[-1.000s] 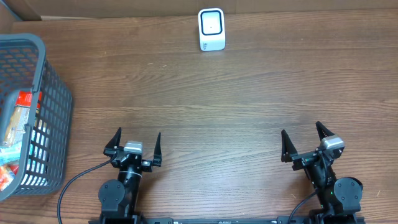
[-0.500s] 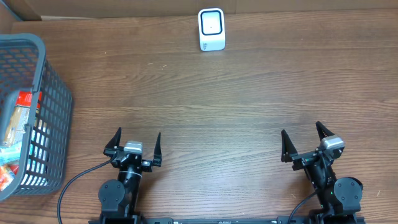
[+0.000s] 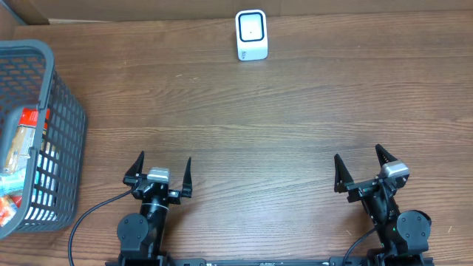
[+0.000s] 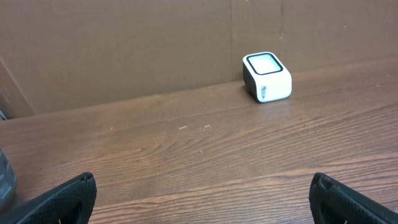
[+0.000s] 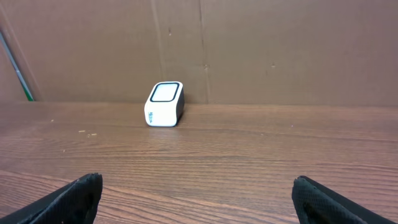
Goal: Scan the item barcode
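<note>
Left gripper (image 3: 164, 158): your left fingers are spread wide with nothing between them. It sits well apart from the scanner (image 3: 251, 34), on the near side of it and off to its left.
Left wrist view: both dark fingertips show at the bottom corners, with bare wood between them. The scanner stands ahead and right of centre.
Right gripper (image 3: 358, 151): your right fingers are also spread wide and hold nothing. It is well apart from the scanner, on the near side and off to its right.
Right wrist view: the fingertips sit at the bottom corners, and the scanner stands ahead, left of centre.
Scanner: a small white box with a dark-framed window on its face, upright at the far edge of the table (image 3: 259, 118), just in front of the cardboard wall (image 5: 280, 43).
Basket (image 3: 66, 140): grey mesh, far left of the scanner and nearer your side, at the table's left edge.
Packaged items (image 3: 18, 155): the goods you are to scan lie inside the basket, well apart from the scanner and both grippers. One has a red label. You cannot make out a barcode from here.
</note>
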Motion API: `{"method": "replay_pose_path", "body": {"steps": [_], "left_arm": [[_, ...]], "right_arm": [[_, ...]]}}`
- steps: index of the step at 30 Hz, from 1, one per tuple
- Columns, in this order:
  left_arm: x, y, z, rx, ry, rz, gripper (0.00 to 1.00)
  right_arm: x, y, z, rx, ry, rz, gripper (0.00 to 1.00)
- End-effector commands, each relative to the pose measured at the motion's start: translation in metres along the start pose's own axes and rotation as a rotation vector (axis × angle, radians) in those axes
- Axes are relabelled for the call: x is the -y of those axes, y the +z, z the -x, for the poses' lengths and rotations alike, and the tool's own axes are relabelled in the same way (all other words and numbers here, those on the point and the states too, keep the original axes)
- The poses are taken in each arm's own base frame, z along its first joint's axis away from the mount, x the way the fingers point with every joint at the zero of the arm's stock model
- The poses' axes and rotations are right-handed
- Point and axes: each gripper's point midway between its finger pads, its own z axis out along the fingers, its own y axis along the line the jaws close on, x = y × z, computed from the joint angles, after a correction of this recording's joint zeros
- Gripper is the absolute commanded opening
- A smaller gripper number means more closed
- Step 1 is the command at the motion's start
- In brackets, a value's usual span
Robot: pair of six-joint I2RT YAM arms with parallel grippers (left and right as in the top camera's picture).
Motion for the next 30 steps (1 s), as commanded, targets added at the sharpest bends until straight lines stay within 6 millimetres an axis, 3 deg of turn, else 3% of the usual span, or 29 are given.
{"method": "replay_pose_path", "body": {"steps": [1,11,18,22,27,30], "left_arm": [[0.003,-0.001,0.001,0.005,0.012,-0.011,1.0],[-0.007,-0.008,0.028,0.002,0.007,0.028,1.0],[-0.013,-0.004,0.081,-0.046,-0.056,0.024,1.0],[-0.012,0.011,0.111,-0.157,-0.088,-0.018,1.0],[-0.013,0.033,0.139,-0.418,-0.142,-0.056,1.0],[-0.002,0.039,0.158,-0.581,-0.179,-0.145,1.0]], "right_arm": [[0.0,0.0,-0.002,0.004,-0.001,-0.001,1.0],[0.0,0.0,-0.002,0.004,-0.001,-0.001,1.0],[0.0,0.0,-0.002,0.005,-0.001,-0.001,1.0],[0.0,0.0,-0.002,0.004,-0.001,-0.001,1.0],[0.0,0.0,-0.002,0.004,-0.001,-0.002,1.0],[0.0,0.0,-0.002,0.004,-0.001,-0.001,1.0]]}}
